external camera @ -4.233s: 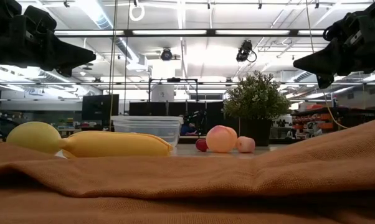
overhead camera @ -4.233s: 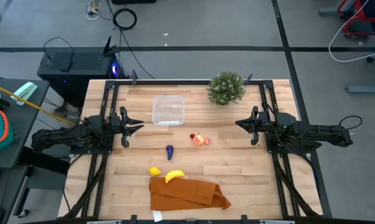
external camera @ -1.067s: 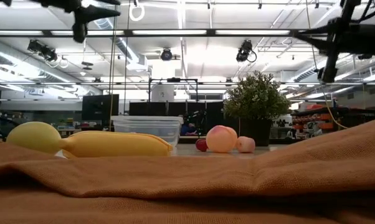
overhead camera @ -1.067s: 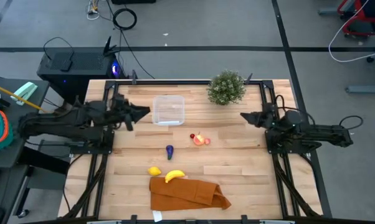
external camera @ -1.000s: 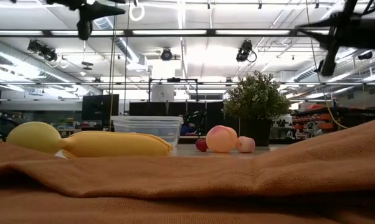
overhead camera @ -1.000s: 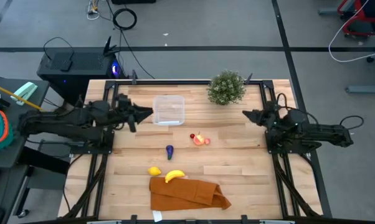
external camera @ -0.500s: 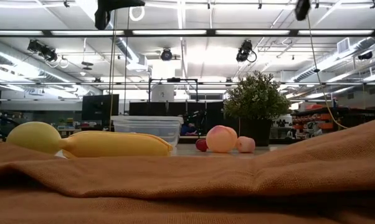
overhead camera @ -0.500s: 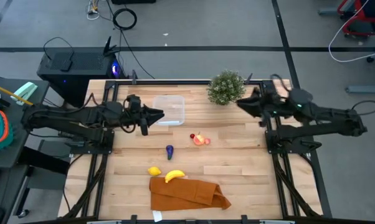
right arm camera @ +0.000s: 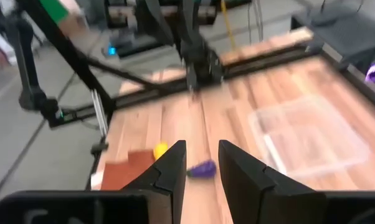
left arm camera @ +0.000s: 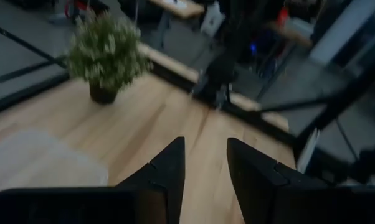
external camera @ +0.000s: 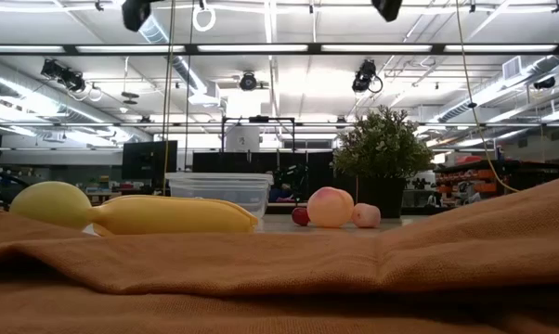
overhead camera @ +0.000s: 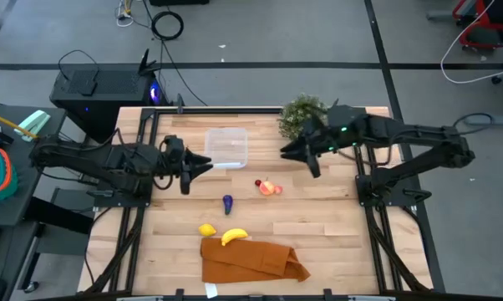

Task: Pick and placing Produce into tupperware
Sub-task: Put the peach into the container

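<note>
The left gripper [overhead camera: 203, 161], fingers apart and empty, has advanced to just left of the tupperware [overhead camera: 226, 147]. The right gripper [overhead camera: 290, 150], also parted, has swung in right of the tupperware, above the red-peach fruit [overhead camera: 269, 187]; picking looks imminent.

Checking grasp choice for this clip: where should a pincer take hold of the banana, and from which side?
Grip the banana across its thick middle, coming straight down from above. It lies partly on the orange cloth's far edge, curved, with one end by the lemon. The orange cloth lies right along its near side, so a low approach from there looks blocked. Turn the fingers crosswise to its length.
</note>
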Robot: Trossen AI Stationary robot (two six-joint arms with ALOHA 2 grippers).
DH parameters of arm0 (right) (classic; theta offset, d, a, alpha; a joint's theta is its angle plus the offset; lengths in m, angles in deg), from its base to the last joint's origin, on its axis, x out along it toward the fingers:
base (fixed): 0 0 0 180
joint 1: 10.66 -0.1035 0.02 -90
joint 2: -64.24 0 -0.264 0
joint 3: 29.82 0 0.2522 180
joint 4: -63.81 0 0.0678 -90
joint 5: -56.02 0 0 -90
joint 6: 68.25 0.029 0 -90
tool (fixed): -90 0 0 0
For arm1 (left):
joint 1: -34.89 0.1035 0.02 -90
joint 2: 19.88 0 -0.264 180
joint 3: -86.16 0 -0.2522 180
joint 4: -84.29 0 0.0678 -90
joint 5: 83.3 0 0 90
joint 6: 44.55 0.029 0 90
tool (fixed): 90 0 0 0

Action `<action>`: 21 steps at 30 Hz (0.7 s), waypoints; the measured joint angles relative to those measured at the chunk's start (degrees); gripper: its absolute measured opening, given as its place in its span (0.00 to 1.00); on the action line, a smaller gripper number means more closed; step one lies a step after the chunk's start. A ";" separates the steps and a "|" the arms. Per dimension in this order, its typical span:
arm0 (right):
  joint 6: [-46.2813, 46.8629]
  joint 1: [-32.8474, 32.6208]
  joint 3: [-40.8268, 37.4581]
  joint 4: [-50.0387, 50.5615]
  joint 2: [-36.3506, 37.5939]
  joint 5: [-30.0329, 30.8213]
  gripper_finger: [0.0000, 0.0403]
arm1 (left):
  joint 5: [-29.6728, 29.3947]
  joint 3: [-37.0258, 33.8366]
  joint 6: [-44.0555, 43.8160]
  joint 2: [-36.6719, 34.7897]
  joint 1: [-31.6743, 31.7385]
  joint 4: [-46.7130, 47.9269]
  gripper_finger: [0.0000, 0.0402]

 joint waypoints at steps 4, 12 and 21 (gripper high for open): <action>-0.92 -1.86 0.30 1.35 -4.00 -1.91 0.26 | 0.01 -0.02 -0.58 -1.81 -3.16 7.68 0.33; -1.38 -6.34 0.33 4.31 -10.59 -0.83 0.37 | 0.03 0.00 -4.97 -3.95 -8.71 23.83 0.35; -5.80 -12.08 0.33 6.68 -16.77 4.51 0.55 | 0.01 0.00 -5.03 -3.91 -10.30 31.17 0.34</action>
